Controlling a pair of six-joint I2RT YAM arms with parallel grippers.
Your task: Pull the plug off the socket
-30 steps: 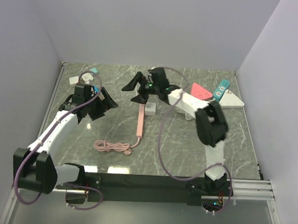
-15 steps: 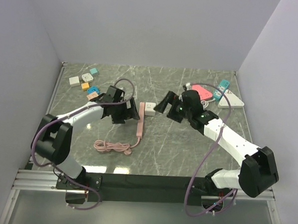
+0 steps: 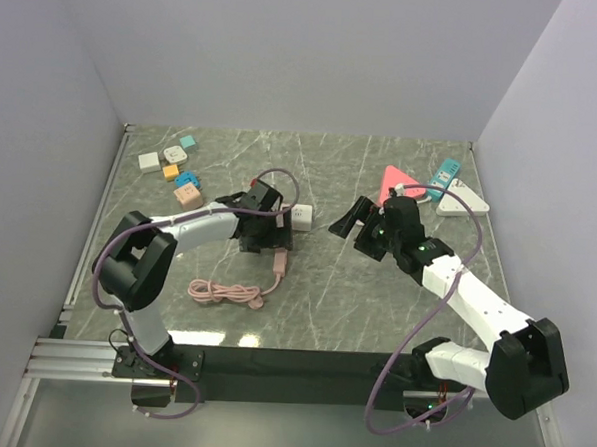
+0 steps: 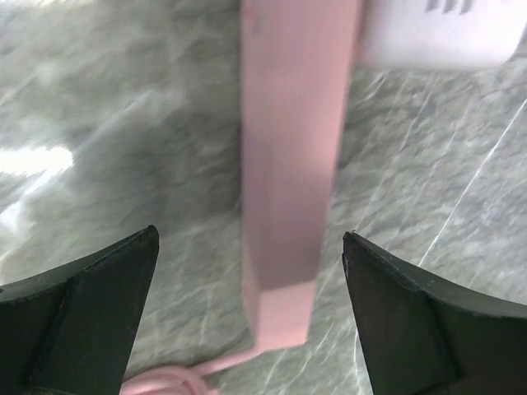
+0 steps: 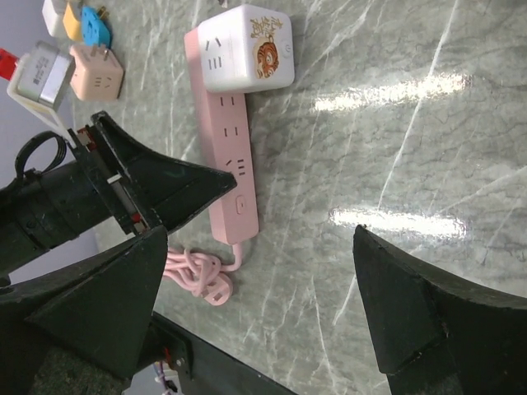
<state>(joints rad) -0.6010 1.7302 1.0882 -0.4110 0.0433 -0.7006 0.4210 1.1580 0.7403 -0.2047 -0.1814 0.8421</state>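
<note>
A pink power strip, the socket [image 3: 277,264], lies at mid-table with a white cube plug [image 3: 302,217] seated in its far end. My left gripper [image 3: 273,244] hovers low over the strip, open, one finger on each side of it. In the left wrist view the socket [image 4: 288,164] runs between the open left gripper [image 4: 249,237] and the plug [image 4: 445,33] shows at the top right. My right gripper [image 3: 350,231] is open and empty, right of the plug and apart from it. The right wrist view shows the plug [image 5: 247,48], the socket [image 5: 229,156] and the open right gripper [image 5: 257,234].
The strip's coiled pink cord [image 3: 227,293] lies near the front. Several small cube adapters [image 3: 172,162] sit at the back left. A red triangular adapter [image 3: 396,179], a blue strip [image 3: 443,176] and a white triangular adapter [image 3: 465,202] sit at the back right. Walls enclose the table.
My left gripper swept from the table's left side rightwards and now straddles the pink strip. My right gripper drew back from above the plug to its right side.
</note>
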